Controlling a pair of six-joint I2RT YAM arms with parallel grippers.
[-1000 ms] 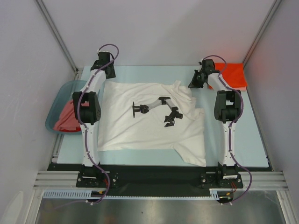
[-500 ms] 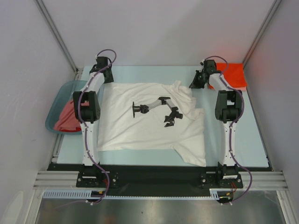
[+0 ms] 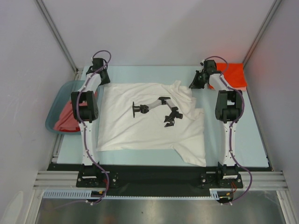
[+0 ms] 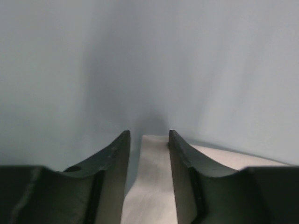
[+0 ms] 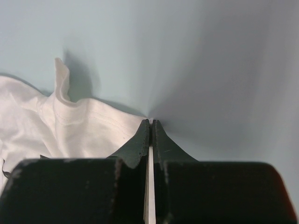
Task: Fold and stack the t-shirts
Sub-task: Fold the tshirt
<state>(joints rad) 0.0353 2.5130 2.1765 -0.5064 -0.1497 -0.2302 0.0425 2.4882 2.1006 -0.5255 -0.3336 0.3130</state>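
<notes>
While the white t-shirt point(image 3: 140, 126) lies spread flat mid-table point(image 3: 252, 140), the R gripper point(image 5: 150, 122) is pinched tight on its far-right edge. L gripper point(image 4: 147, 140) sits w/ fingers apart at the far-left corner.

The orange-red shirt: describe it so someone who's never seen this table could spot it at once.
Start at the pale blue table and go to its far right corner. The orange-red shirt lies flat there, alone; the white t-shirt fills the middle and the other red clothes sit in the left basin.
</notes>
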